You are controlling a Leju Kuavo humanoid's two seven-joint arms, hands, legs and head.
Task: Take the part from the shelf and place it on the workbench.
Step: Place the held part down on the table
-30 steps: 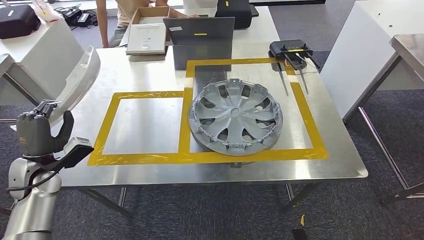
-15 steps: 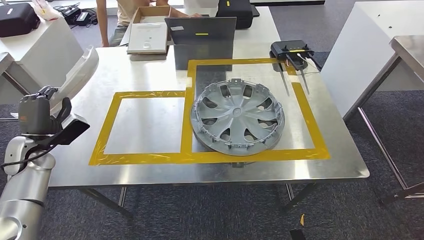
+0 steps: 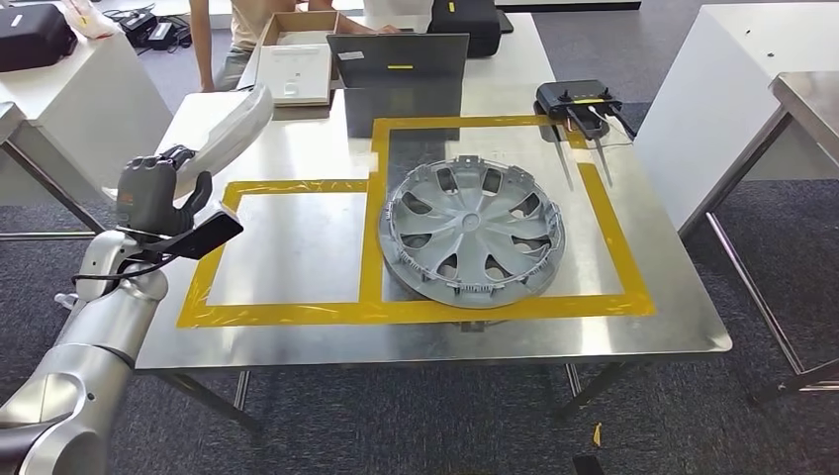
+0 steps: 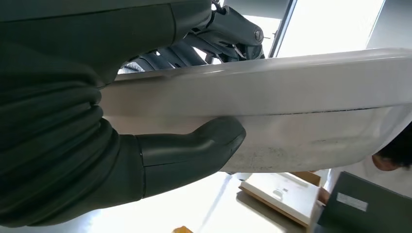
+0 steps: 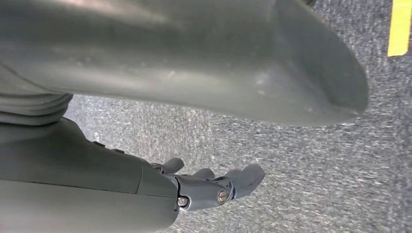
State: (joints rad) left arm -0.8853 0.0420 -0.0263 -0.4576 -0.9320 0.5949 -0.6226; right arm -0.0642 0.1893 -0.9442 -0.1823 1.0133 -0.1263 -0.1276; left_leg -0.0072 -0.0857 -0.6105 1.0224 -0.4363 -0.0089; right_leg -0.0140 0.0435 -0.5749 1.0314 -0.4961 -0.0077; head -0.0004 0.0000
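Over the worktop's (image 3: 297,139) left edge, the left hand (image 3: 153,193) grips the long white part (image 3: 230,127) near its middle, thumb (image 4: 194,148) pressed under it. Even held near its middle, it may swing or slip, landing off the taped square (image 3: 287,247) or knocking the hubcap (image 3: 470,230). The right hand (image 5: 214,187) hangs loosely spread, holding nothing.

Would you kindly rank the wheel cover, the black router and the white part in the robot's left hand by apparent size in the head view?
1. wheel cover, clearly largest.
2. white part, though it is partly hidden by the left hand and held nearer the camera.
3. black router, smallest.
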